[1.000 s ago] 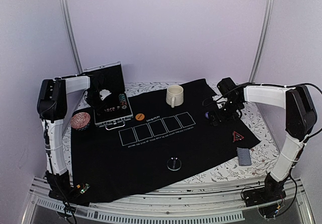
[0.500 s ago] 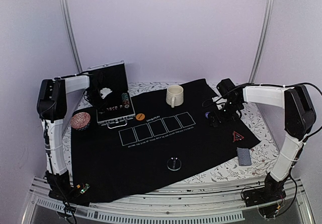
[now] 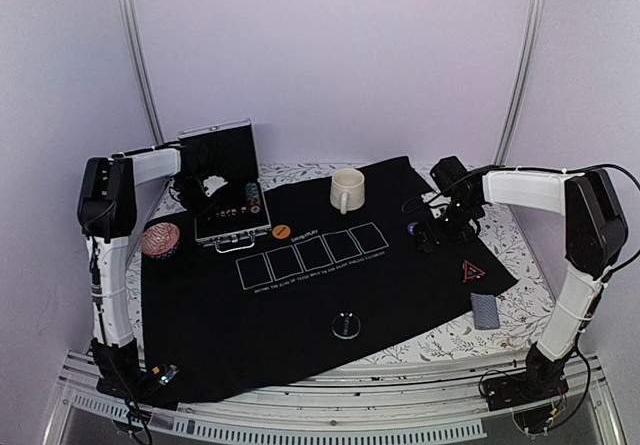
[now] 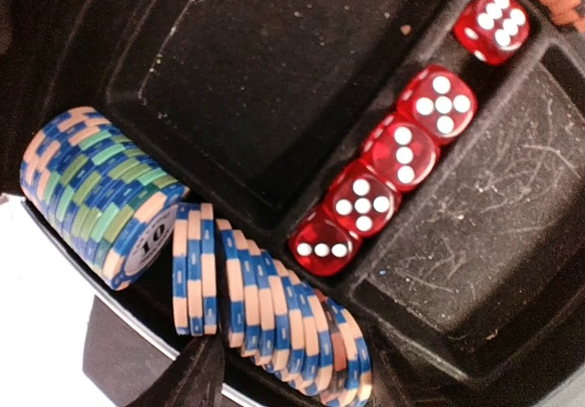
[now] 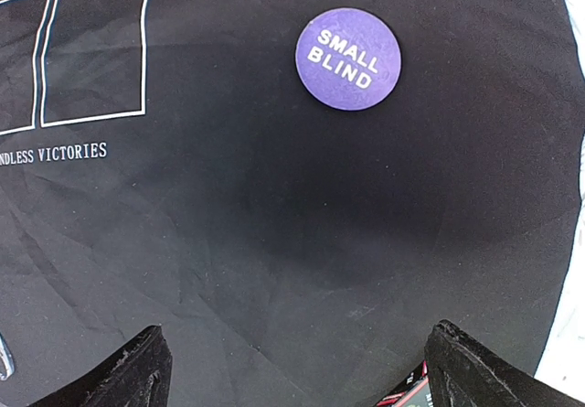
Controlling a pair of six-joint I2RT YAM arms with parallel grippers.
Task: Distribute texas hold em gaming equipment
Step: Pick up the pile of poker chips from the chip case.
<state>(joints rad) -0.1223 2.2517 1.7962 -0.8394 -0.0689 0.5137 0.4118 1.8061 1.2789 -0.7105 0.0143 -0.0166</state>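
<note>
An open metal case at the mat's far left holds poker chips. In the left wrist view a fanned row of blue-and-cream chips lies in its slot beside a blue-green stack and red dice. My left gripper reaches into the case, its jaws bracketing that row and closing on it. My right gripper hangs open over the black mat, just short of the purple SMALL BLIND disc. The orange disc, red-edged triangle, dark disc and card deck lie apart.
A cream mug stands at the mat's far middle. A pink patterned round thing sits left of the case. White card outlines are printed mid-mat. The case lid stands up behind the left gripper.
The case has slid and turned a little, with its lid standing more upright. The left gripper has shifted inside it. The right gripper has barely moved.
</note>
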